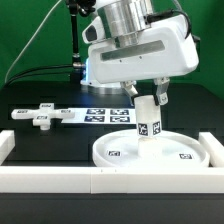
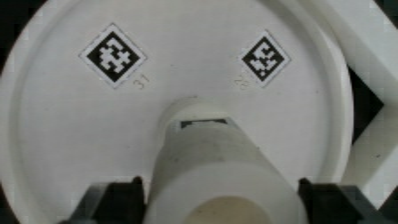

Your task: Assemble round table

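Seating the post (image 1: 148, 124) into the disc (image 1: 140, 161) is the step in hand, as I judge it. Your tool (image 1: 150, 100) has both fingers (image 2: 118, 196) closed on the post's upper part and holds it upright over the disc's middle. Whether its foot touches the disc's floor yet, I cannot tell. Your next move calls for centring the post on its seat, then pressing or turning it home while keeping it plumb.

Nearest, in front of the disc, runs a long white rail (image 1: 100, 182), straight and square-edged. The disc lies on the dark table (image 1: 40, 150): smooth matt white plastic, round and shallow, with a raised rim and small black-and-white tags (image 1: 113, 153) on its floor. The post is a short thick cylinder of the same plastic, tagged on its side. Behind the disc lies the marker board (image 1: 105, 113), thin and flat. Beyond the disc toward the exterior view's left rests the cross-shaped piece (image 1: 40, 117), white, square at its ends, untouched.
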`<state>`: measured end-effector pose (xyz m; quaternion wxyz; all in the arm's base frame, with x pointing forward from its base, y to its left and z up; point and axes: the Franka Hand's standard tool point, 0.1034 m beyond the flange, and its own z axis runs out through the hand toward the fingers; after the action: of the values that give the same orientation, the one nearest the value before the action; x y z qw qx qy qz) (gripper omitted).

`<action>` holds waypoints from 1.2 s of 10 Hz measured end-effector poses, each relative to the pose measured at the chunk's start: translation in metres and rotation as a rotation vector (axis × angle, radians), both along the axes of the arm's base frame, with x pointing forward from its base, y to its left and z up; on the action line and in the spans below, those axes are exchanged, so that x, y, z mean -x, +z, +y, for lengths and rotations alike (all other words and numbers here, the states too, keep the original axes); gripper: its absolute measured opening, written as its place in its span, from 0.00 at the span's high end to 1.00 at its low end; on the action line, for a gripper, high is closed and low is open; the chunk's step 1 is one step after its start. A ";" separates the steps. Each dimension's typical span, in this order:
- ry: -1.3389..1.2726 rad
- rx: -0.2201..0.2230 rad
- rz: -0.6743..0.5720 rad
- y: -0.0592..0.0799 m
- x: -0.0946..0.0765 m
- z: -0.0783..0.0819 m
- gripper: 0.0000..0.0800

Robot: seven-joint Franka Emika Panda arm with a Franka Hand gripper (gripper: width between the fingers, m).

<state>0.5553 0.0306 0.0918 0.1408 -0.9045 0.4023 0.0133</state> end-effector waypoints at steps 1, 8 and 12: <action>0.010 0.002 -0.005 0.000 0.000 -0.001 0.48; 0.282 0.042 -0.078 0.003 -0.005 0.008 0.19; 0.648 0.096 -0.169 0.003 -0.005 0.006 0.19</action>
<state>0.5607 0.0371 0.0951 0.1194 -0.9889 0.0808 -0.0366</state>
